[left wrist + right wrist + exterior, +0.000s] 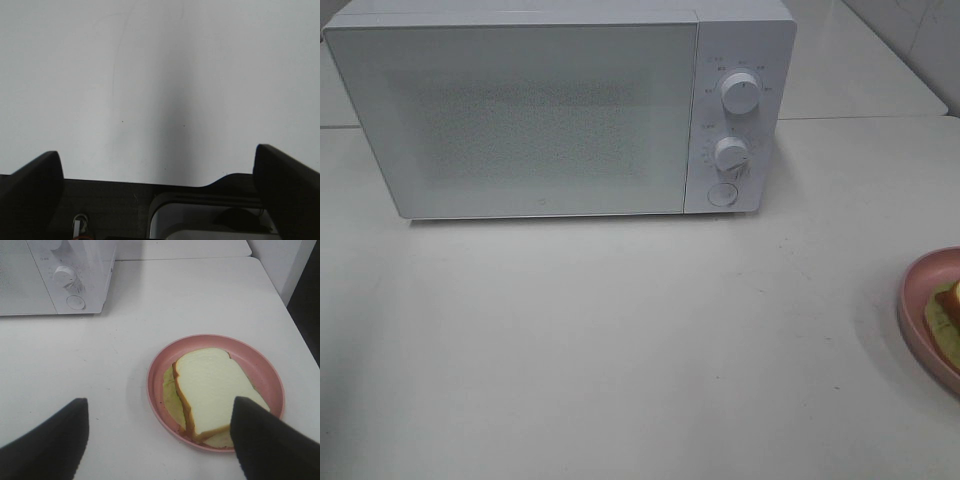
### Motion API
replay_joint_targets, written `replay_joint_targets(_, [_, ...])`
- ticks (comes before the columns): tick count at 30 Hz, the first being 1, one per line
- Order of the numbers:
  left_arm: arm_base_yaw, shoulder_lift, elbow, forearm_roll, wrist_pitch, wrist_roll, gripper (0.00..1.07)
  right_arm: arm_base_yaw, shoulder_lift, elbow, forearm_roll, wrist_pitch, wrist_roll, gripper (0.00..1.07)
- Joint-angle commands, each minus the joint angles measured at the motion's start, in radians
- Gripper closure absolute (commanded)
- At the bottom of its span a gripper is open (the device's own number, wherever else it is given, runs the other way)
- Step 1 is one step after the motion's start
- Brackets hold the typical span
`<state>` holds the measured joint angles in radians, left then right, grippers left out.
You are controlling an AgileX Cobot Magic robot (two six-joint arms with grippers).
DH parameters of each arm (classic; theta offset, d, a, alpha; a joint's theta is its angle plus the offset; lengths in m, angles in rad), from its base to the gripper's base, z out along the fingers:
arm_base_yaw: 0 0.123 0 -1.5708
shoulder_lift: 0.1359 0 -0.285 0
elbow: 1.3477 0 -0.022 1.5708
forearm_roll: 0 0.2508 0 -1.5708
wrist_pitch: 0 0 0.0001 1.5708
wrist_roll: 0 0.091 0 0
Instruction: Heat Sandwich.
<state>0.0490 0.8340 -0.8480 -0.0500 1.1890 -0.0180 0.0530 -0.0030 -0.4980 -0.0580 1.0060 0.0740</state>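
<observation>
The sandwich (212, 387), pale bread slices with an orange-brown crust, lies on a round pink plate (162, 365). In the exterior high view only a sliver of the sandwich (949, 303) and plate (918, 292) shows at the right edge. The white microwave (540, 110) stands at the back with its door closed. My right gripper (160, 437) is open above the table, near the plate, and one dark finger (265, 440) overlaps the plate's near rim in that view. My left gripper (160, 170) is open over bare white tabletop. Neither gripper shows in the exterior high view.
The microwave has two knobs (740, 93) (731, 152) and a round button (721, 194) on its right panel. White tabletop (620, 340) stretches in front of it. The table's right edge (295, 325) lies just beyond the plate.
</observation>
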Motion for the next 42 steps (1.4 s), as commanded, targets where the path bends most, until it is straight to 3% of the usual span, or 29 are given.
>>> replay_joint_targets(1, [0.005,-0.135,0.075,0.009,-0.025,-0.008,0.09,-0.006,-0.028,0.002,-0.003,-0.007,-0.004,0.31])
replay_joint_targets(14, [0.005,-0.477,0.307,-0.012,-0.157,-0.006,0.09,-0.006,-0.028,0.002,-0.003,-0.007,-0.005,0.31])
replay_joint_targets(31, [0.002,-0.826,0.333,-0.011,-0.121,-0.005,0.09,-0.006,-0.028,0.002,-0.003,-0.007,-0.004,0.31])
replay_joint_targets(42, [0.002,-0.865,0.333,-0.013,-0.121,-0.006,0.09,-0.006,-0.025,0.002,-0.003,-0.007,-0.005,0.32])
